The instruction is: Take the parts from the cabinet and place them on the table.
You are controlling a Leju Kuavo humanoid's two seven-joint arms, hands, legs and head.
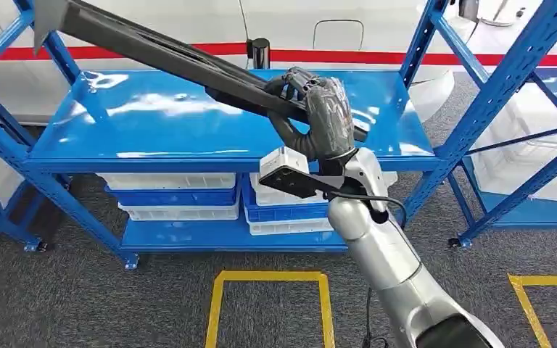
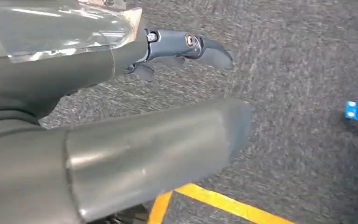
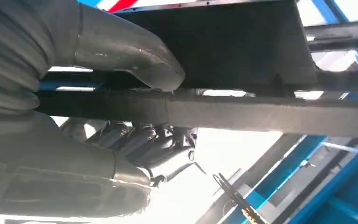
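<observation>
Gripping the long black part (image 1: 167, 54) near one end, the right hand (image 1: 318, 116) held it tilted above the blue shelf (image 1: 152, 134), probably to clear the rack's uprights. The left hand (image 2: 177, 49) hung empty over grey carpet (image 2: 298, 93) marked with yellow tape (image 1: 268, 277), fingers loosely apart.

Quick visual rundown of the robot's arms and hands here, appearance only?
The right arm is smooth silver, with a black cable looping by the wrist and a white-and-black camera module mounted there. The right hand has a grey ribbed cover and darker fingers. The left hand shows a thick grey thumb and dark jointed fingers.
</observation>
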